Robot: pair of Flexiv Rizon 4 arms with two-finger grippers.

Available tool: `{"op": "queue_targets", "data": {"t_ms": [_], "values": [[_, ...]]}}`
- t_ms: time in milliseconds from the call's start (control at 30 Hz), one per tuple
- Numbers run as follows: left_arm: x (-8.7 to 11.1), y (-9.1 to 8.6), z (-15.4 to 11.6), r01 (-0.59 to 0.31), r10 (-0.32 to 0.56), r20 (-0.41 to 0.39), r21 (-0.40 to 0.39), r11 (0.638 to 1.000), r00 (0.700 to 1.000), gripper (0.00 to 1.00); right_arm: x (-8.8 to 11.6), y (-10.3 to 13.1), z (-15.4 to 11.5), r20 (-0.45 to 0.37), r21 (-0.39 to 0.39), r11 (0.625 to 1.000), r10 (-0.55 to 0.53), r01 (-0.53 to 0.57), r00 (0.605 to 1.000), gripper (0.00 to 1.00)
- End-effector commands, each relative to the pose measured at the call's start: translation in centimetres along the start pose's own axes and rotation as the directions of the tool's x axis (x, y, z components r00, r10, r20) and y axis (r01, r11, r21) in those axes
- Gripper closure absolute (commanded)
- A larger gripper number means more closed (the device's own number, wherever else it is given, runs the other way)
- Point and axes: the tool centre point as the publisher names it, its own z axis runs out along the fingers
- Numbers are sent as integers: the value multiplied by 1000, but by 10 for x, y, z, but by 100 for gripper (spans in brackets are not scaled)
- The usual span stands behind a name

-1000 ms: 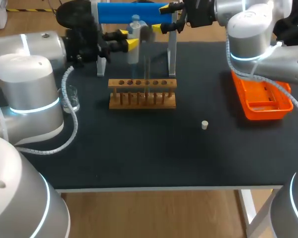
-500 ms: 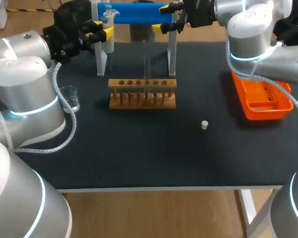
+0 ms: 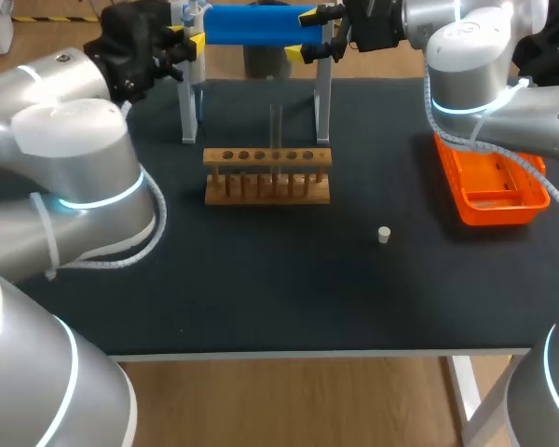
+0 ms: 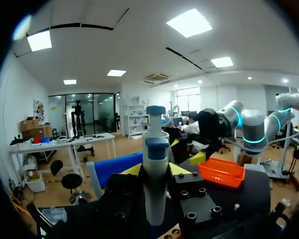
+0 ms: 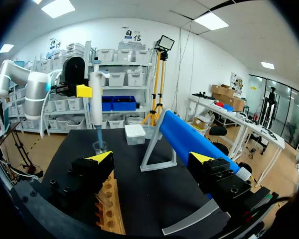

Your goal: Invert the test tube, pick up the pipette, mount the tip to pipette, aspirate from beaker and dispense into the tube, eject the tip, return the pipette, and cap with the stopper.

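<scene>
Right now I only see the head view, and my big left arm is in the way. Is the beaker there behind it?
Observer: Yes. The right wrist view shows the beaker beyond the pipette.
Operator: Is the tip inside it?
Observer: No, the tip is high over the table, to the right of the beaker. I cannot make out any liquid.
Operator: Is my left claw holding the pipette tight?
Observer: The left wrist view shows the left claw shut on it, with a finger on each side.
</scene>
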Motion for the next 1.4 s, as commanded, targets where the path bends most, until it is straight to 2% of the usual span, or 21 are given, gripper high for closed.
{"op": "queue_targets", "data": {"t_ms": [33, 433, 767, 1400], "values": [[-4, -3, 21, 14, -12, 92, -20, 1000, 996, 100, 1, 0, -1, 1, -1, 1000, 0, 0, 1000, 0], [-29, -1, 42, 57, -47, 191, -46, 997, 980, 100, 1, 0, -1, 1, -1, 1000, 0, 0, 1000, 0], [-46, 5, 60, 69, -47, 219, -95, 993, 975, 100, 1, 0, -1, 1, -1, 1000, 0, 0, 1000, 0], [-78, 17, 89, 145, -90, 305, -162, 976, 948, 100, 1, 0, -1, 1, -1, 1000, 0, 0, 1000, 0]]}}
